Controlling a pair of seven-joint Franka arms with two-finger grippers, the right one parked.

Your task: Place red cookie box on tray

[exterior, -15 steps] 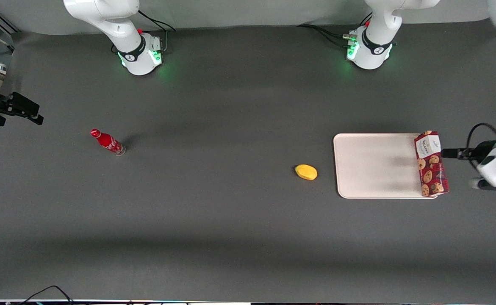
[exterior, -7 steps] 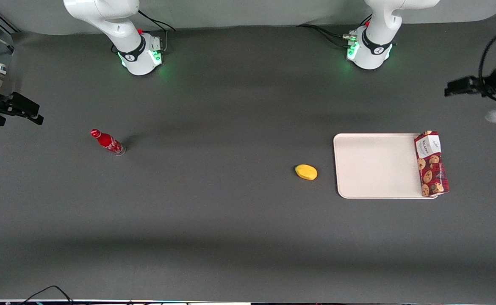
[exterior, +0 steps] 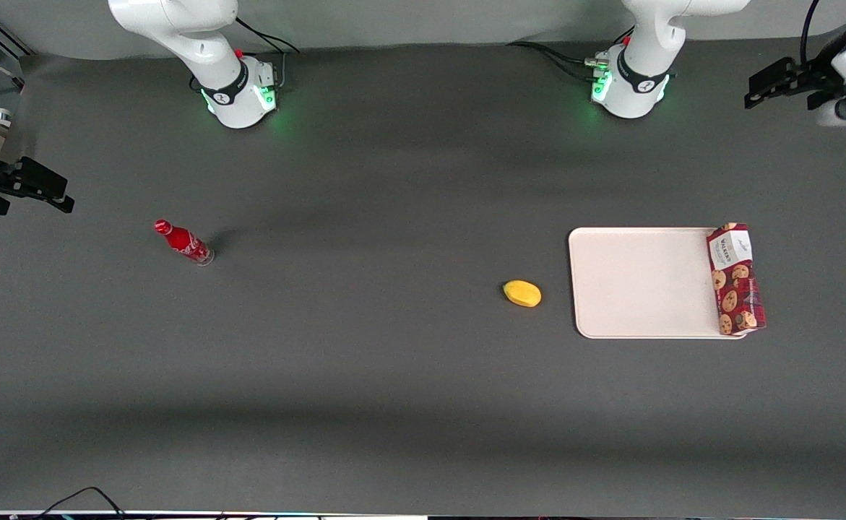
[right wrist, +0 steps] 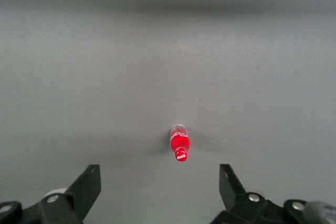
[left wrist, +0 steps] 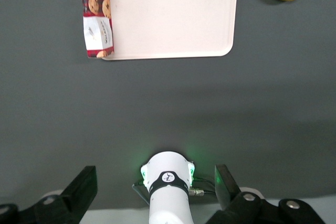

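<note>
A large off-white tray [exterior: 639,283] lay flat on the dark table toward the working arm's end, and the red cookie box [exterior: 735,279] rested along its short edge at that end, partly over the rim (white label panel pointing away from the front camera). A yellow fruit [exterior: 522,293] sat just beside the tray's other short edge, and a small red bottle [exterior: 183,242] stood well apart, toward the parked arm's end. The left gripper [left wrist: 155,186] hung high above the table near its arm's base, well apart from the box, its fingers spread wide and holding nothing.

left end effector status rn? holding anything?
Left end effector: open, empty, raised clear, farther from the front camera than the tray. The red cookie box lies along the tray's edge, untouched by it.
</note>
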